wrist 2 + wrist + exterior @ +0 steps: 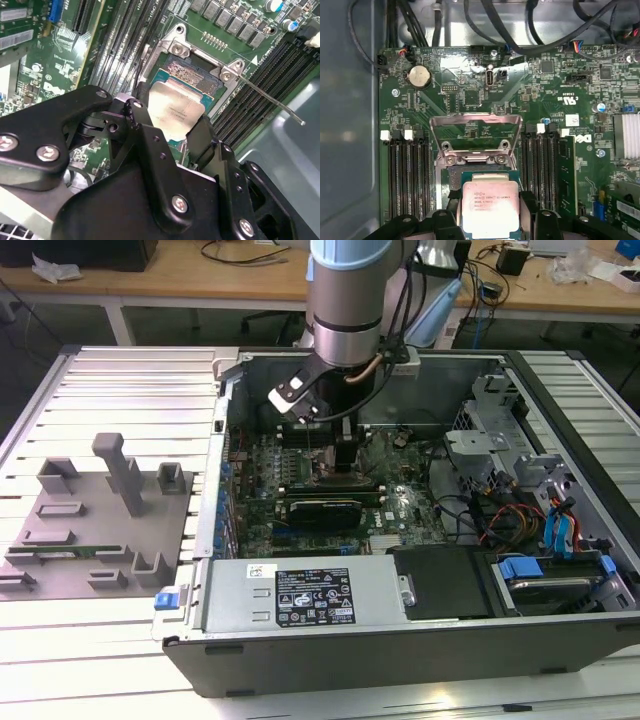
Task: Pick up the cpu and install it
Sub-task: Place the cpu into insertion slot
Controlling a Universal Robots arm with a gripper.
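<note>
**Over the socket: cpu in grip**

End effector (172, 131) is closed on the cpu (176, 107), with fingers (141, 120) against two opposite edges. The chip lies flat between the fingertips, squarely over the open socket (200, 75). Whether it is seated, I cannot tell.

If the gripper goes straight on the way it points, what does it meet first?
Likely the open socket; the cpu held in the gripper sits right over it, gap unclear.

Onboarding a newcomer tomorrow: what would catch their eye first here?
The pale silver square chip stands out, gripped by the black end effector at the open metal socket on the green motherboard. In the exterior view, the grey robot arm reaches down into the open black computer case.
</note>
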